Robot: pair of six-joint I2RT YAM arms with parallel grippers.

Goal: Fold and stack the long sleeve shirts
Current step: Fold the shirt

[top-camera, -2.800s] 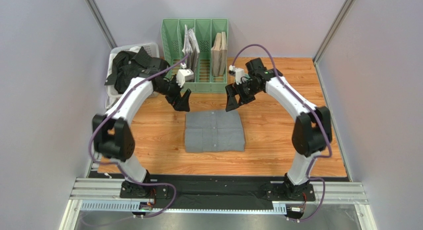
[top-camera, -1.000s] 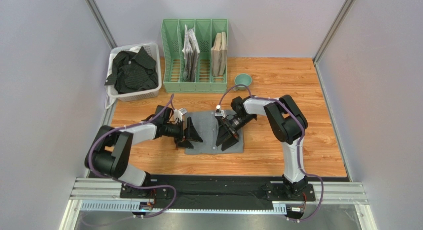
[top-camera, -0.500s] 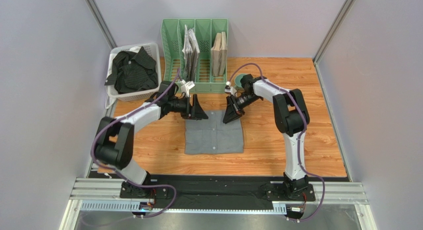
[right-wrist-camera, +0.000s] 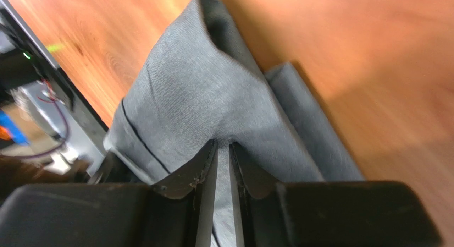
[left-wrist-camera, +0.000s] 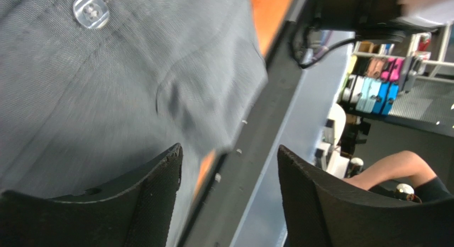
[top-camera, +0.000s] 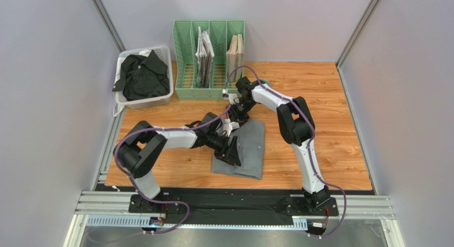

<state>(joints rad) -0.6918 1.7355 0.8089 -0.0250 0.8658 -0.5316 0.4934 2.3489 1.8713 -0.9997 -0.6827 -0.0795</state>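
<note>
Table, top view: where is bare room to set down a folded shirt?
Widest: the bare wood right of the grey shirt, to the right wall. Smaller: the strip between the white basket and the left arm. Crowded: the middle, where left gripper and right gripper meet at the shirt, and beside the green file rack.

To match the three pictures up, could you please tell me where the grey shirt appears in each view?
Top external: grey shirt lies mid-picture, slightly below centre.
Left wrist: grey shirt fills the upper left.
Right wrist: grey shirt sits at centre, pinched in the right gripper.
Shared landmark: orange wooden tabletop.
</note>
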